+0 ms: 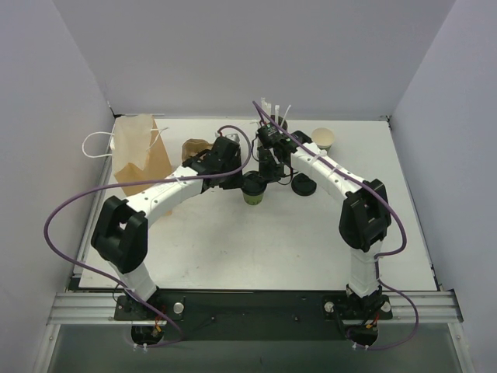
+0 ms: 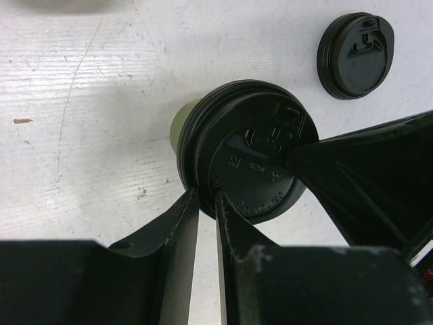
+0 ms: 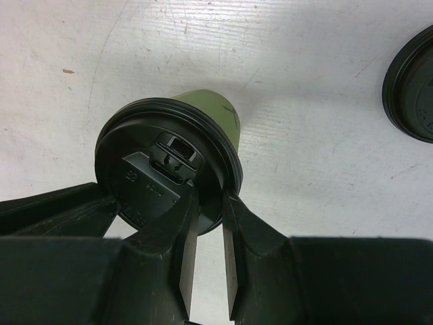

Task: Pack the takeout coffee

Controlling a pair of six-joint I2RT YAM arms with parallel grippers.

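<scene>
The takeout coffee, a small green cup [image 1: 255, 196] with a black lid [image 2: 250, 156], stands upright mid-table. My left gripper [image 2: 206, 196] is shut on the lid's rim, one finger outside it and one on top of the lid. My right gripper [image 3: 211, 196] is shut on the rim at another side in the same way. The cup's green wall [image 3: 210, 108] shows under the lid. In the top view the left gripper [image 1: 241, 185] meets the cup from the left and the right gripper [image 1: 267, 179] from behind and to the right.
A spare black lid [image 1: 303, 185] lies on the table right of the cup and also shows in the left wrist view [image 2: 355, 55]. A lidless cup [image 1: 323, 139] and the grey straw holder [image 1: 273, 118] stand at the back. A brown paper bag [image 1: 144, 151] stands at the back left.
</scene>
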